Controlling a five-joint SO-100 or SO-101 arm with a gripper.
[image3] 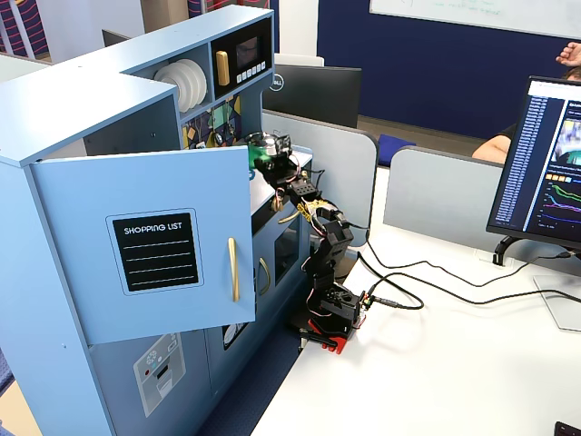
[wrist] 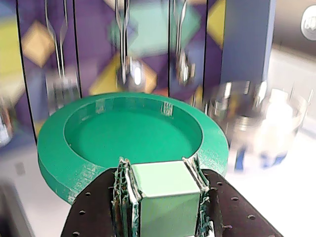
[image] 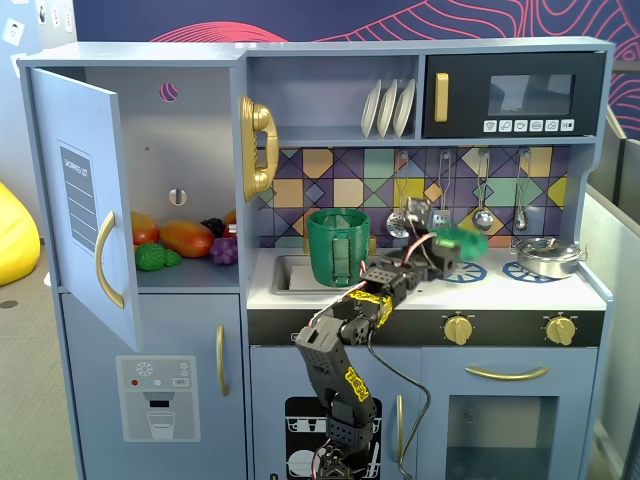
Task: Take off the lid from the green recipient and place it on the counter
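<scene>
The green recipient (image: 338,247) stands open, with no lid on it, in the sink. My gripper (image: 443,248) is to the right of it, over a blue burner ring, shut on the handle tab (wrist: 165,190) of the lid (image: 464,240). The lid is held in the air above the counter. In the wrist view the lid (wrist: 133,131) fills the middle, with my gripper (wrist: 160,170) clamped on both sides of the pale green tab. In a fixed view from the side the lid (image3: 263,156) and gripper (image3: 275,165) show past the open door; the recipient is hidden there.
A silver pot (image: 545,256) sits on the right burner, blurred in the wrist view (wrist: 256,123). Utensils (image: 482,195) hang on the tiled back wall. The sink (image: 290,275) lies under the recipient. The cupboard door (image: 85,200) stands open at the left.
</scene>
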